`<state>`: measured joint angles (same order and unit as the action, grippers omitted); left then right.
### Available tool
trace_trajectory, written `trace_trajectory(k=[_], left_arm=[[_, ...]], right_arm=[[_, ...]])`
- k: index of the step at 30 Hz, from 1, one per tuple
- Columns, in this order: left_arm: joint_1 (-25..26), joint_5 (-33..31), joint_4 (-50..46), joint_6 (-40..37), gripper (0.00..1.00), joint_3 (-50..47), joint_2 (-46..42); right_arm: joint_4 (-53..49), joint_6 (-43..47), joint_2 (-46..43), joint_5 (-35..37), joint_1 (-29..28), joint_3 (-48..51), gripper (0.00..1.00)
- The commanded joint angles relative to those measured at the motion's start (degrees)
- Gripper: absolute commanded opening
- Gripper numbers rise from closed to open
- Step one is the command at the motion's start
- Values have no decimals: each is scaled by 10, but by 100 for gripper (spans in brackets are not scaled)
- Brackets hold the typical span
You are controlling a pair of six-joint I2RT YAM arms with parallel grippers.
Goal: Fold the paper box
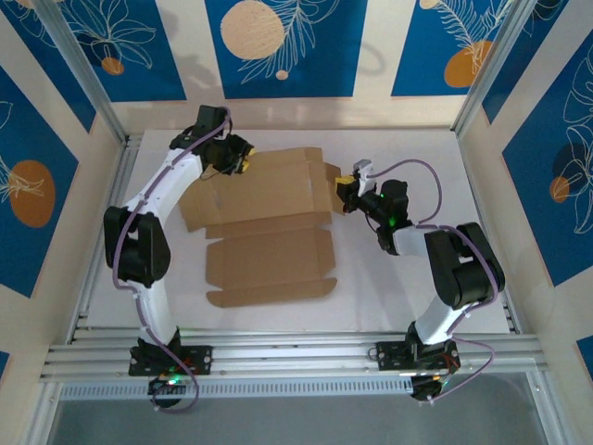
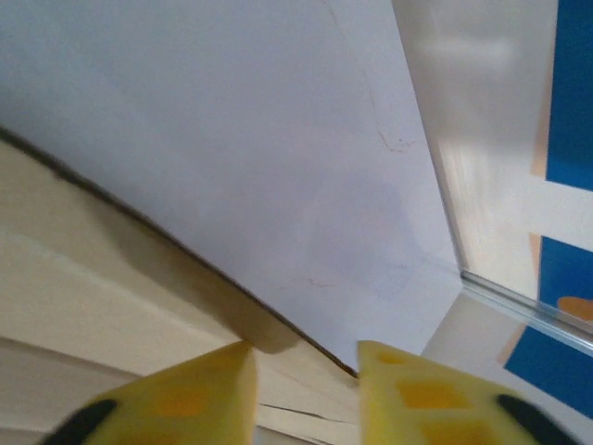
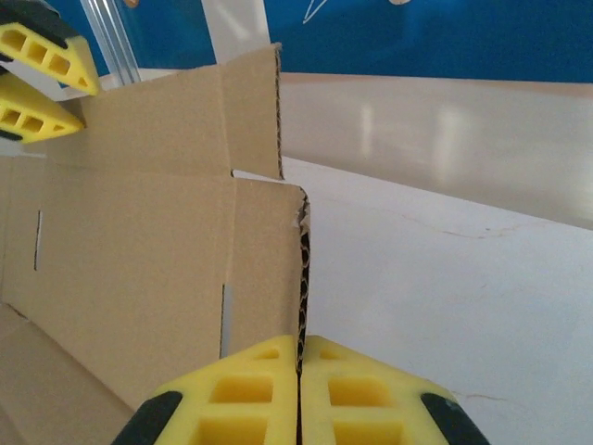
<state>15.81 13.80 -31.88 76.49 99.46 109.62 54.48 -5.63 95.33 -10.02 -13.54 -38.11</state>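
The paper box (image 1: pixel 269 232) is a brown cardboard sheet in the middle of the white table (image 1: pixel 417 278), its far panel raised off the table and its flaps spread out. My right gripper (image 1: pixel 341 185) is at the sheet's right edge. In the right wrist view it (image 3: pixel 299 371) is shut on the raised side flap (image 3: pixel 139 232), whose corrugated edge runs between the yellow fingers. My left gripper (image 1: pixel 246 159) is at the far left corner. Its yellow fingers (image 2: pixel 204 399) stand apart, with the cardboard edge (image 2: pixel 93 278) passing between them. It also shows beyond the flap (image 3: pixel 90 102).
Aluminium frame rails (image 1: pixel 296 357) run along the near edge and up the corners. Blue and cream patterned walls (image 1: pixel 278 46) close in the back and sides. Bare white table lies to the right of the sheet (image 3: pixel 445 278).
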Motion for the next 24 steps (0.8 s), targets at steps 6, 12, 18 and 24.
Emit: trace_trajectory(k=[6, 12, 18, 24], left_arm=[[-2, 3, 47, 22, 0, -29, -18], [-3, 6, 38, 18, 15, -21, -21], [-14, 12, 13, 59, 63, -26, -37], [-27, -17, -46, 95, 72, 0, -44]], right_arm=[[39, -14, -12, 53, -8, 3, 9], [56, -11, -15, 56, -6, 14, 10], [88, -2, -22, 66, -1, 26, 10], [118, 15, -31, 58, -6, 37, 11]])
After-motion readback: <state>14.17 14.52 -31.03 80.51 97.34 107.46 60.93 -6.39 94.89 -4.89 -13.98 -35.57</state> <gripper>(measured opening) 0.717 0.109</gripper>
